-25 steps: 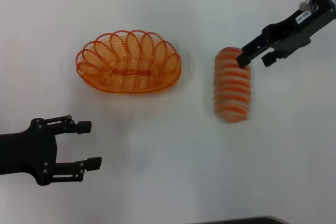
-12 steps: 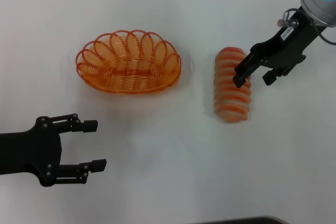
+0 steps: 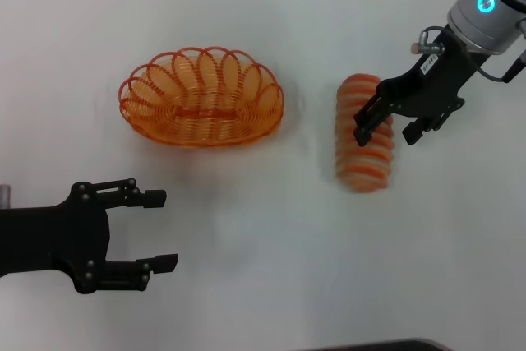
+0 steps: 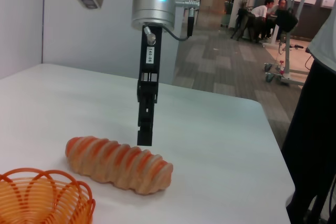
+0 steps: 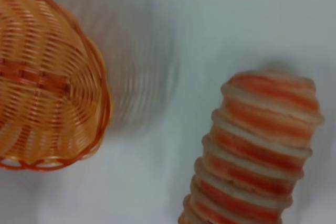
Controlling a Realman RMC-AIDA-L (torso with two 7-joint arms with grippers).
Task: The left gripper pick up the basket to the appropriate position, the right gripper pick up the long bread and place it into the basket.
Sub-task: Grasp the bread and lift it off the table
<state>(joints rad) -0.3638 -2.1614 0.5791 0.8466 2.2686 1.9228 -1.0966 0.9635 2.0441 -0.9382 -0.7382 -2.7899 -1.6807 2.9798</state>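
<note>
The orange wire basket (image 3: 201, 97) sits empty on the white table, left of centre; part of it shows in the left wrist view (image 4: 44, 198) and the right wrist view (image 5: 44, 77). The long striped bread (image 3: 364, 133) lies on the table to its right, also seen in the left wrist view (image 4: 118, 163) and right wrist view (image 5: 257, 150). My right gripper (image 3: 386, 123) is open above the bread's right side, one finger over the loaf, one beside it. My left gripper (image 3: 161, 230) is open and empty, low at the left, in front of the basket.
The white table (image 3: 263, 228) spreads all around. A dark edge (image 3: 386, 344) shows at the bottom of the head view. The left wrist view shows the table's far edge, an office floor and people beyond (image 4: 273, 14).
My right gripper has moved left and down, from beside the bread's far end to over its middle. My left gripper has crept right and slightly up. Basket and bread have not moved.
</note>
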